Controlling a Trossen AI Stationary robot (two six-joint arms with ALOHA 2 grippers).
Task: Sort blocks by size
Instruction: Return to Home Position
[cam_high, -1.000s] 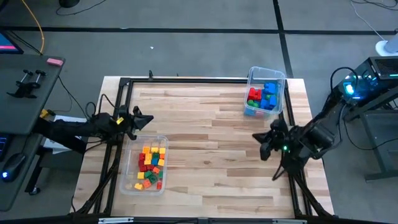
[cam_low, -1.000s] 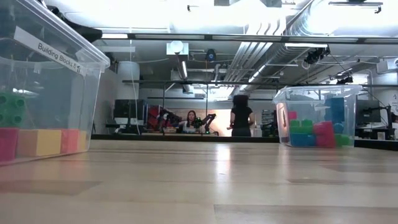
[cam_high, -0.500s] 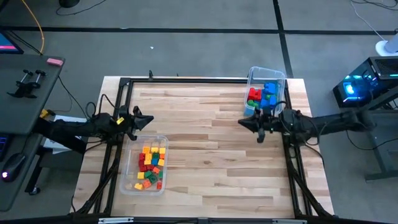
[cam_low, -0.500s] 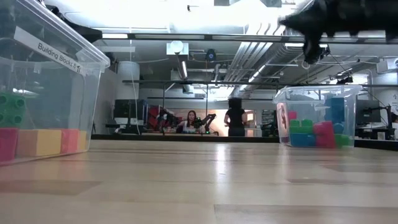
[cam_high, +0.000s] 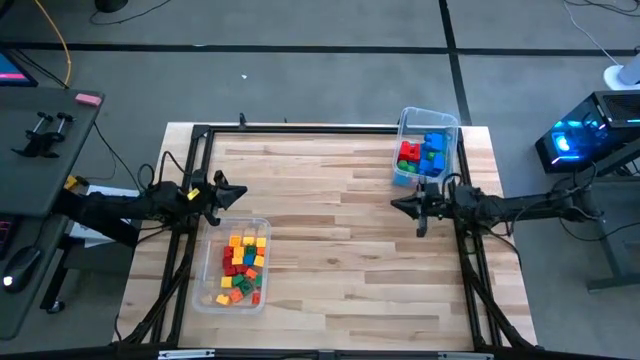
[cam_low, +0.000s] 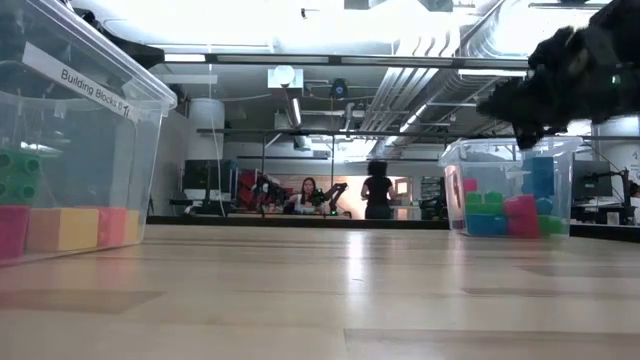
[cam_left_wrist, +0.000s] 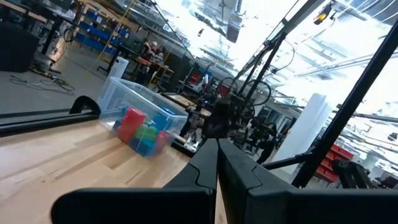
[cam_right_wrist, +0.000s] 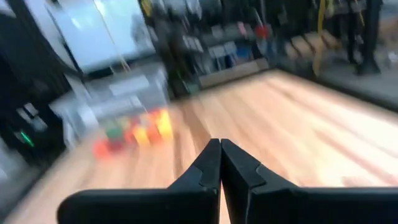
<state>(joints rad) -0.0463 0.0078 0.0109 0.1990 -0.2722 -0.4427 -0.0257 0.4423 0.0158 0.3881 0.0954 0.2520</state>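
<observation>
Wood table (cam_high: 330, 250): left gripper (cam_high: 240, 191) over its left side, right gripper (cam_high: 396, 203) over right side, both pinched closed, empty.

This is a robotics lab, industrial and open: bare silver ceiling ducts (cam_low: 445, 45) overhead, a pale wooden worktable (cam_high: 330, 250) on grey concrete floor (cam_high: 300, 80), other dark robot arms (cam_low: 335, 190) on far benches, a standing person (cam_low: 378, 192) among them.

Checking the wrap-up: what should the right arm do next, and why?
Probably draw the right hand back toward its table edge, like the left hand: it is shut and empty, raised beside the brick bin, and all blocks lie there or in the cube bin, none loose on the table.
</observation>
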